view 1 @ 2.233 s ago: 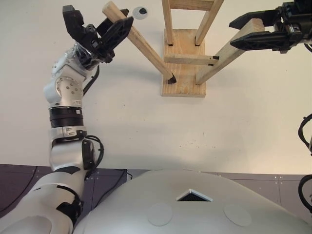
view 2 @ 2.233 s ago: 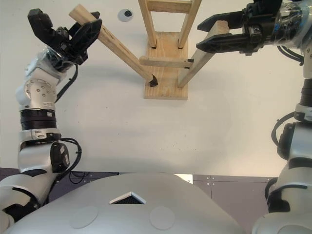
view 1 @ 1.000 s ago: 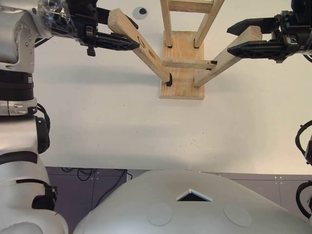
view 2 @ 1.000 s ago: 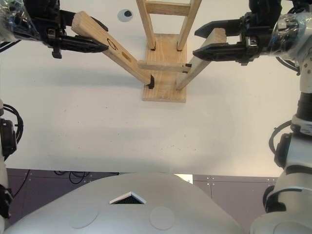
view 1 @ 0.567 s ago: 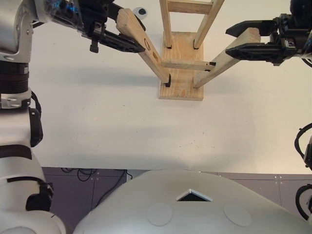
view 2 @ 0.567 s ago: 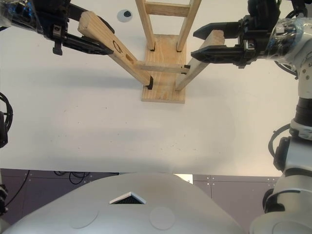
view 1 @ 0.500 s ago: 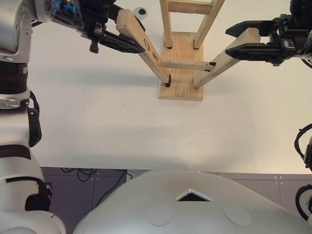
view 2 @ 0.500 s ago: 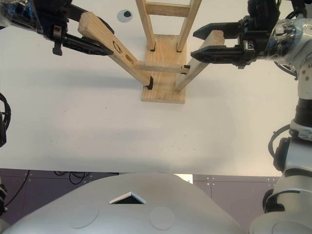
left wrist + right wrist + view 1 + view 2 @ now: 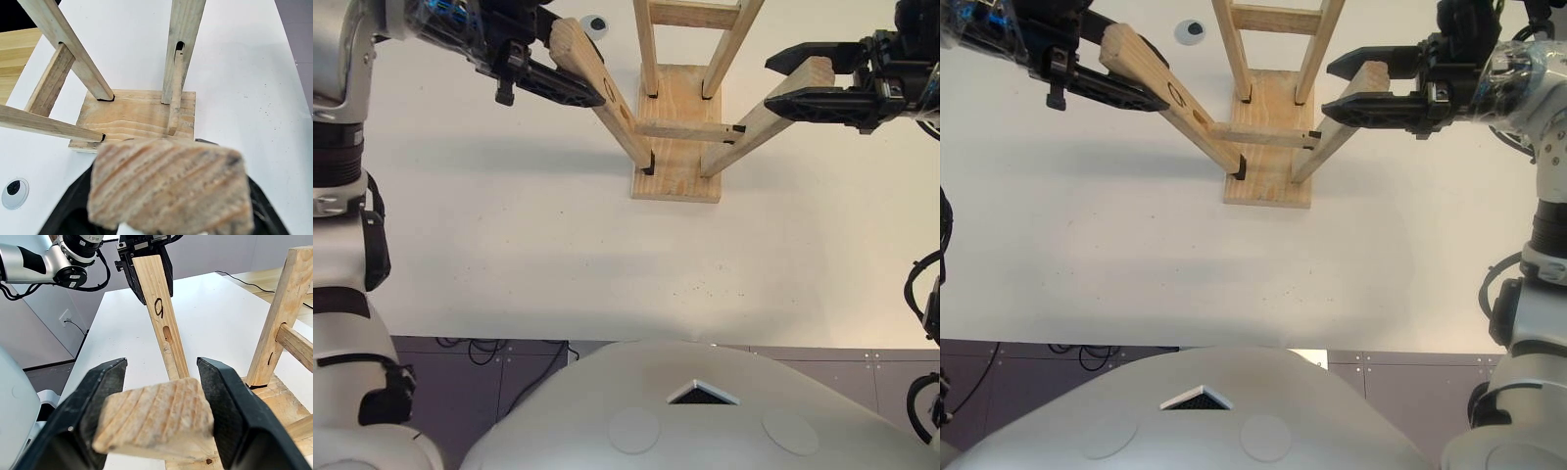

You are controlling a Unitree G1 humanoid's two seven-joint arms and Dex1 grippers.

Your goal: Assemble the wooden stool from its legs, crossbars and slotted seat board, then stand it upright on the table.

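Left gripper [image 9: 578, 67] is clamped on the free upper end of one slanting leg [image 9: 617, 113], its black fingers pressed against both sides of the wood. Down from that grip the leg runs toward the middle of the table [image 9: 509, 225] and ends in a corner slot of the seat board [image 9: 677, 181], which lies flat with the stool upside down.

Across from it, the right gripper [image 9: 783, 83] is closed on the top of the opposite leg [image 9: 744, 127], which leans the other way and meets the board at the neighbouring corner. Between the two grippers, low down, a thin crossbar [image 9: 680, 128] is fixed in the right gripper's leg only, its other end still free, just above the board. In the right wrist view, one slot shows on the face of the leg held by the left gripper.

Beyond both grippers stand the far pair of legs [image 9: 649, 44], more upright, seated in the board's rear slots and tied by a second crossbar [image 9: 690, 12] higher up. They rise right behind the gap between the grippers. A small round cap [image 9: 595, 23] is set in the table just past the left gripper, close to its held leg end.
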